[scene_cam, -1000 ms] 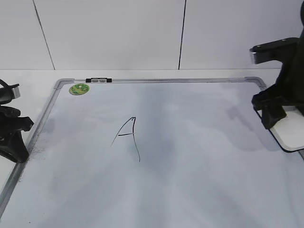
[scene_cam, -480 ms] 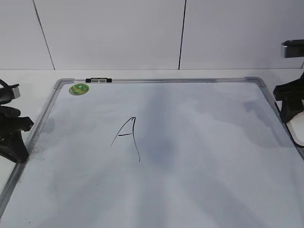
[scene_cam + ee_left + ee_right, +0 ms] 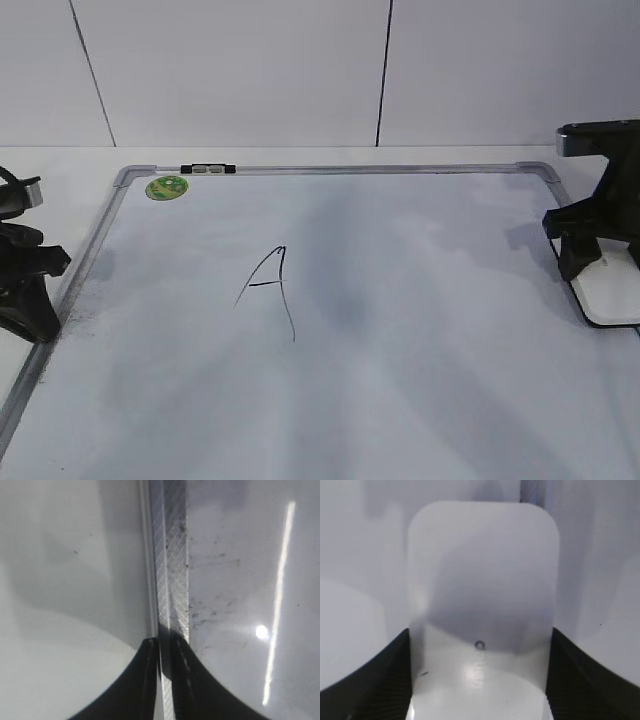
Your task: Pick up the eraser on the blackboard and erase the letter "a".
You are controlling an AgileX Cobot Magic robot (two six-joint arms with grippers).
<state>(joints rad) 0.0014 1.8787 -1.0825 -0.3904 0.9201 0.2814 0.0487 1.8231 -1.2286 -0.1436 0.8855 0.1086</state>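
The eraser (image 3: 482,605) lies at the blackboard's (image 3: 400,350) right edge, gripped on both long sides by the right gripper's (image 3: 480,680) fingers (image 3: 375,680). The left gripper (image 3: 162,680) rests at the left frame, its fingers nearly shut around the frame strip.

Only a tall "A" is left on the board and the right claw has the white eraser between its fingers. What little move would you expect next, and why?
Probably the right gripper sets the eraser down at the board's right edge and opens. Its fingers flank the eraser's sides, though a firm grip can't be confirmed. No small "a" shows; only the capital A remains, far to the left.
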